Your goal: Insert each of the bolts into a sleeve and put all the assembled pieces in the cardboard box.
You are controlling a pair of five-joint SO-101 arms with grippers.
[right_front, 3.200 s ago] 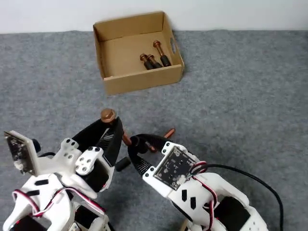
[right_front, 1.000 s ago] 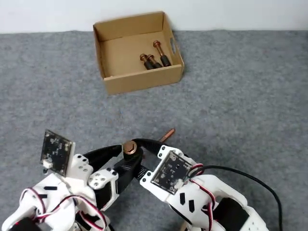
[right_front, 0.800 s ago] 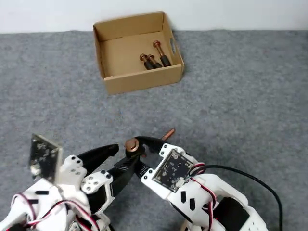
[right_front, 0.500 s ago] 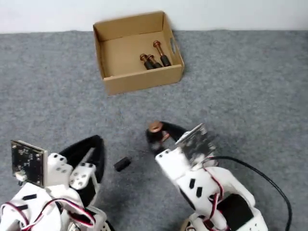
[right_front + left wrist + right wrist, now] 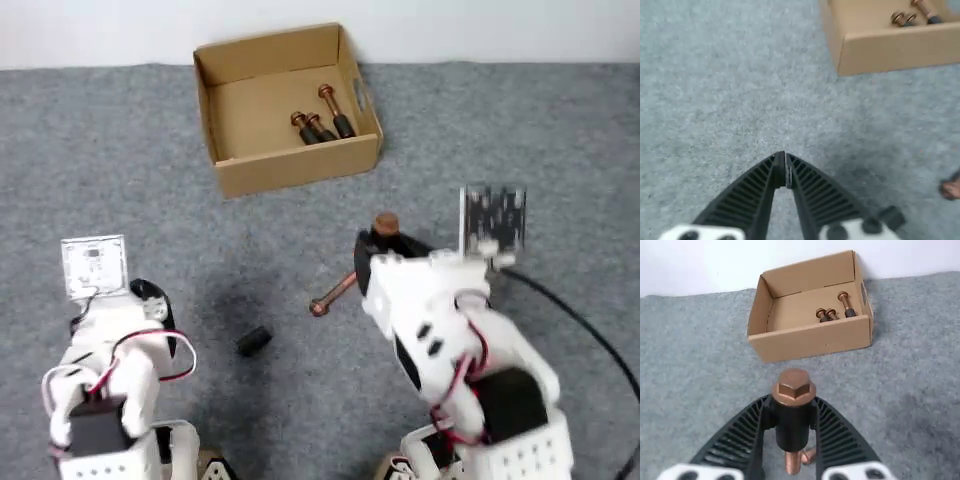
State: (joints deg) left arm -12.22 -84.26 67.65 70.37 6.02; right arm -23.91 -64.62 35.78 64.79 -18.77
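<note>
high view: the two arms, which had met low over the carpet [image 5: 520, 150] a moment earlier, had pulled apart. the right gripper [image 5: 384, 238] had swung toward the box [image 5: 295, 170], grasping a joined piece [image 5: 386, 224]; the left arm had drawn back. that suggested the join was finished and the piece was ready to go in beside the three pieces [image 5: 320, 122] already in the box. a loose bolt [image 5: 335, 293] and a loose sleeve [image 5: 254, 340] lay apart on the carpet, so one more assembly looked due. the right wrist view added the black sleeve clamped between the jaws, copper head on top, shank poking out below. the left wrist view showed the left gripper [image 5: 781, 167] closed on nothing.
</note>
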